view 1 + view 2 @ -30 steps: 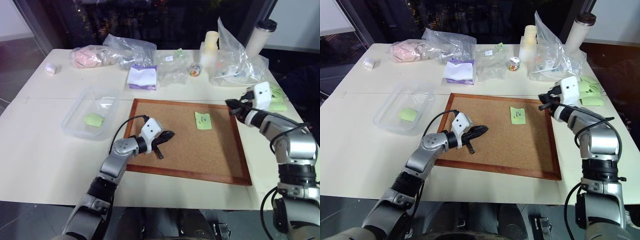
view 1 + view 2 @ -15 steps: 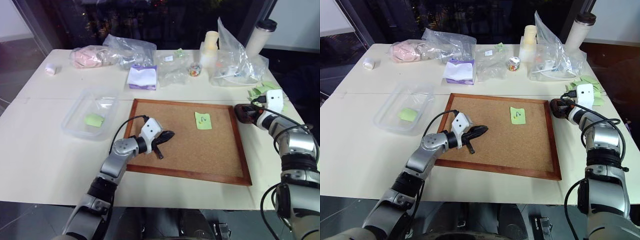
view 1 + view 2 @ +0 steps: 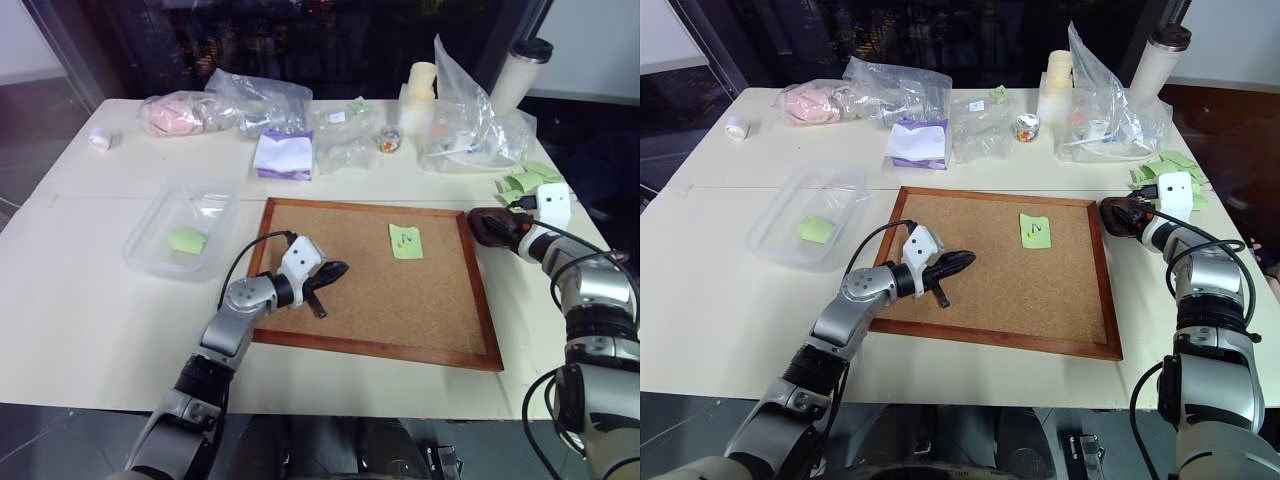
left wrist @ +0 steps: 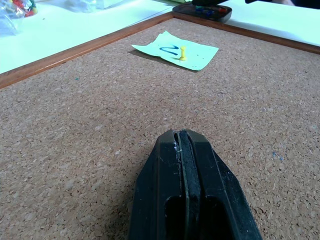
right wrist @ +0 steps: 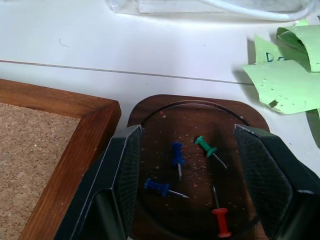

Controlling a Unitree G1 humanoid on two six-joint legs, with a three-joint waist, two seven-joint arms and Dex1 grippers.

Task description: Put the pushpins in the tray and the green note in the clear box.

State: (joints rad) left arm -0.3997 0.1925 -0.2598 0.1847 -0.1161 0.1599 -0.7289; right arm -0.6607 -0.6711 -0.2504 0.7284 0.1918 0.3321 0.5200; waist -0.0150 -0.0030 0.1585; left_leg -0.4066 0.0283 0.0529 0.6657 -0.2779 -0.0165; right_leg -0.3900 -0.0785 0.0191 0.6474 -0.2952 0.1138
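Note:
The small dark tray lies on the table just off the cork board's right edge. Several pushpins lie in it: two blue, one green, one red. My right gripper hovers open over the tray, one finger on each side, nothing between them. A green note lies on the cork board, held by a yellow pushpin. The clear box at the left holds another light-green paper. My left gripper rests shut and empty on the board's left part.
A heap of light-green papers lies behind the tray. Along the table's back stand plastic bags, a purple tissue pack, a small jar of coloured pins, a white bottle and a tall cup.
My right gripper has swung right and down from above the board's right edge to the tray, and its jaws have opened. The left arm has stayed still.

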